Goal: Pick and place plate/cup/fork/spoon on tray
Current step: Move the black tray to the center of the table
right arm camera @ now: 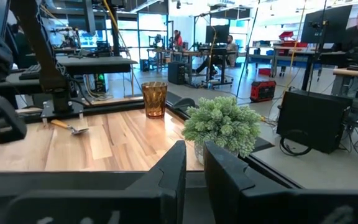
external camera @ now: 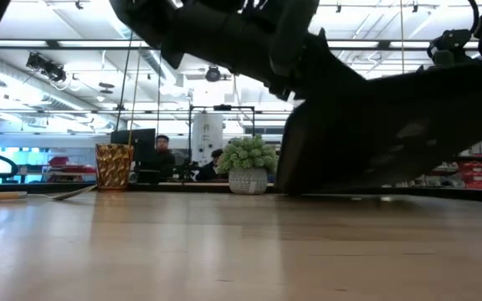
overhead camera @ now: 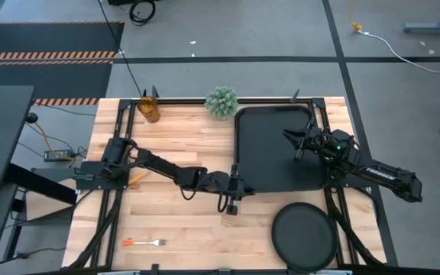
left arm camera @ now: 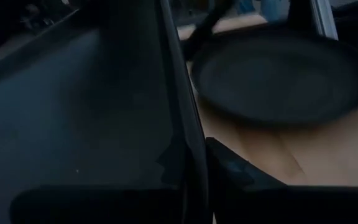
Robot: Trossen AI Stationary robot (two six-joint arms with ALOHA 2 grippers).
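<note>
In the high view, the tray (overhead camera: 270, 149) lies at the centre right of the desk (overhead camera: 174, 218). The left pincer (overhead camera: 234, 186) is clamped on its lower left rim, and the right pincer (overhead camera: 298, 145) on its right part. The plate (overhead camera: 304, 235) is at lower right, the fork (overhead camera: 143, 243) at lower left, the cup (overhead camera: 150, 108) at upper left.

In the low view, the tray (external camera: 392, 134) is tilted at right.

In the left wrist view, the plate (left arm camera: 278, 74) is just beside the tray rim (left arm camera: 182, 130).

In the right wrist view, the spoon (right arm camera: 70, 127) lies near the cup (right arm camera: 154, 98).

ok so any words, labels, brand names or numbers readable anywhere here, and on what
None can be read.
Amber-orange translucent cup: no label.
Black rectangular tray: no marking.
Round matte-black plate: no marking.
Monitor screen in the room behind: it shows a person; any text is too small to read.
</note>
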